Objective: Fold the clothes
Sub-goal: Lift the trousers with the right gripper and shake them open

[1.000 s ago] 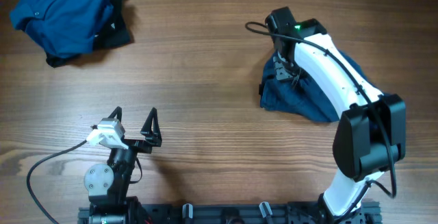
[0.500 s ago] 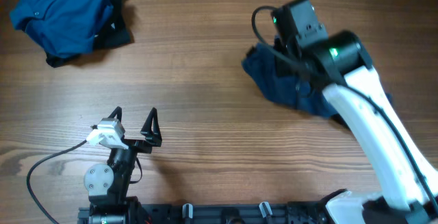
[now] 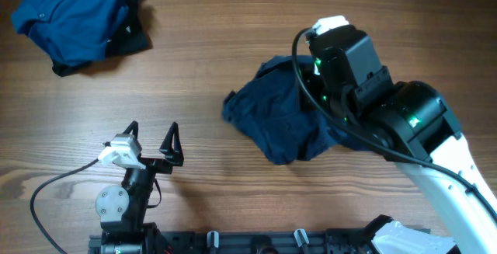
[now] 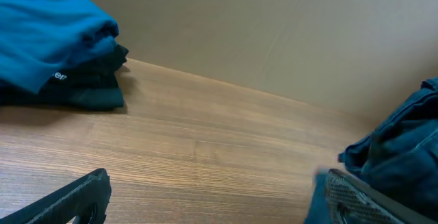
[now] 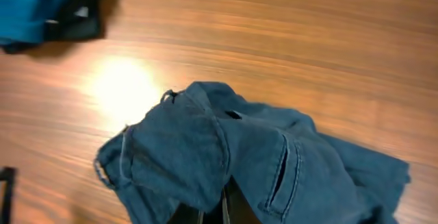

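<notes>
The dark navy shorts (image 3: 276, 122) hang bunched from my right gripper (image 5: 224, 210), which is shut on a fold of the cloth. A pocket slit and seams show in the right wrist view, where the shorts (image 5: 239, 152) drape over the fingers. In the overhead view the right wrist covers those fingers. A brighter blue shirt (image 3: 70, 13) lies crumpled on darker cloth at the far left corner, also seen in the left wrist view (image 4: 48, 32). My left gripper (image 3: 152, 140) stands open near the front edge, holding nothing, well apart from both garments. Its fingertips (image 4: 79, 196) frame bare wood, with the shorts (image 4: 404, 142) to the right.
The wooden table (image 3: 233, 44) carries only the two garment heaps. The right arm (image 3: 419, 130) reaches in from the front right corner over the shorts. A cable (image 3: 54, 188) loops beside the left arm's base.
The right arm has swung left and upward, carrying the navy shorts from the right side toward the table's middle. The cloth now spreads wider. The left arm has not moved.
</notes>
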Robot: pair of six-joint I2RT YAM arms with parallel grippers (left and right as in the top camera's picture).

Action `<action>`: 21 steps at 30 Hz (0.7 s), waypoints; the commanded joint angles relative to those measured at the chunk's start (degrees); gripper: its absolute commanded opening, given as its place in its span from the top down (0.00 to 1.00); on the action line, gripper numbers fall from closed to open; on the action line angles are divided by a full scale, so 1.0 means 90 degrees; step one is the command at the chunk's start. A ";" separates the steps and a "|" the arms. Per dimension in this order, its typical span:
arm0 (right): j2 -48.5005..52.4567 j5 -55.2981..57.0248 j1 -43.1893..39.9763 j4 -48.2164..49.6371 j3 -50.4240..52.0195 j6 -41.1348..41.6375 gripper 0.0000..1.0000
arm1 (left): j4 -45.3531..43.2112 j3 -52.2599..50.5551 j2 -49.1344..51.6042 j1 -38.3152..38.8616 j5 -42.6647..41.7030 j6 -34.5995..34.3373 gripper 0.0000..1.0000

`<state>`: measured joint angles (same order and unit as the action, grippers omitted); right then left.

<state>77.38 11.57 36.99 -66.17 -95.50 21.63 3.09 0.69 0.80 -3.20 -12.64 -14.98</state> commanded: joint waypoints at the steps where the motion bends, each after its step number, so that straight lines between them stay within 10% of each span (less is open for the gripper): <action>1: -0.0087 -0.0335 0.0027 0.0330 -0.0138 0.0180 0.96 | 0.0019 -0.0039 -0.0046 -0.0051 0.0085 -0.0053 0.00; 21: -0.1889 0.1382 0.0024 0.1035 -0.0141 0.0440 0.96 | 0.0019 -0.0039 -0.0046 -0.0051 0.0085 -0.0053 0.00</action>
<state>61.84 19.00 36.99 -57.21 -95.50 24.91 3.09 0.69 0.80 -3.20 -12.64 -14.96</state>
